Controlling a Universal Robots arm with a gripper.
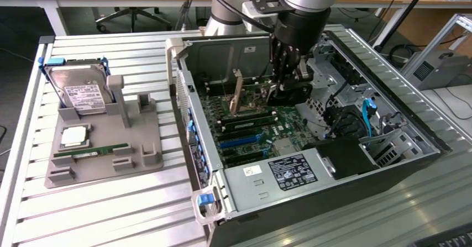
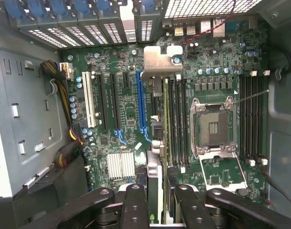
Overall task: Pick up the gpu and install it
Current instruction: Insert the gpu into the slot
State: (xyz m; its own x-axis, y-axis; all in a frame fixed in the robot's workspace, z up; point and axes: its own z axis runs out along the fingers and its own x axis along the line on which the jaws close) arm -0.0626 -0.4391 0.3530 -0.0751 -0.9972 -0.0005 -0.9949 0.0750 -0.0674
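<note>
The black end effector (image 2: 154, 200) grips the thin green gpu card with silver bracket (image 2: 155, 119) edge-on, low over the green motherboard (image 2: 126, 109) inside the open black computer case (image 1: 346, 175).

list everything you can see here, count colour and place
computer case: one, black, open, on the slatted table
motherboard: one, green, inside the case
gpu: one, green with silver bracket, edge-on between the gripper fingers, above the motherboard
blue slot: one, on the motherboard beside the gpu
CPU socket: one, silver, open
parts holder: one, grey, at the exterior view's left
hard drive: one, white label, in the holder
RAM stick: one, green, in the holder
gripper: one, black, inside the case, shut on the gpu
</note>
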